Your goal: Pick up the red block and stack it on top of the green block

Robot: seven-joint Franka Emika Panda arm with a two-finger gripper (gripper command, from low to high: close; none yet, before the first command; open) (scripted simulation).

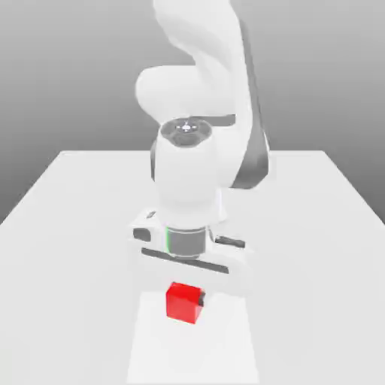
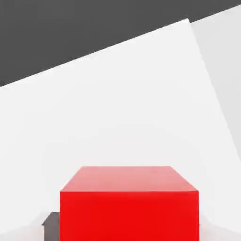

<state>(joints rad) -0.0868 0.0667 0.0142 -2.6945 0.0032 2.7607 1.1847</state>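
Exterior view: white Panda arm (image 1: 197, 113) folded low over a white worktop (image 1: 68, 225), wrist pointing straight down. The hand body sits close above the surface, near the front middle of the worktop.

Red block (image 1: 184, 301): small bright red cube, plain smooth faces, directly beneath the hand. It sits between the fingers of the gripper (image 1: 186, 299). A dark finger pad (image 1: 201, 300) shows against the block's side toward the exterior view's right; the opposite finger is hidden behind the cube. The block looks slightly turned relative to the worktop's edges.

Gripper state: fingers drawn in and pinching the red block, pad touching its face, no gap visible there. Whether the block's underside rests on the worktop or has cleared it cannot be told from this angle; a faint paler patch spreads on the surface below and in front of it.

Hand view: the red block (image 2: 129, 207) looms close, top face and one side face visible, edges clean. A dark finger pad (image 2: 51, 220) peeks out just beside one lower corner of the cube, touching it. Beyond the block lies bare white worktop (image 2: 117, 94), its far edge running diagonally against a dark grey background.
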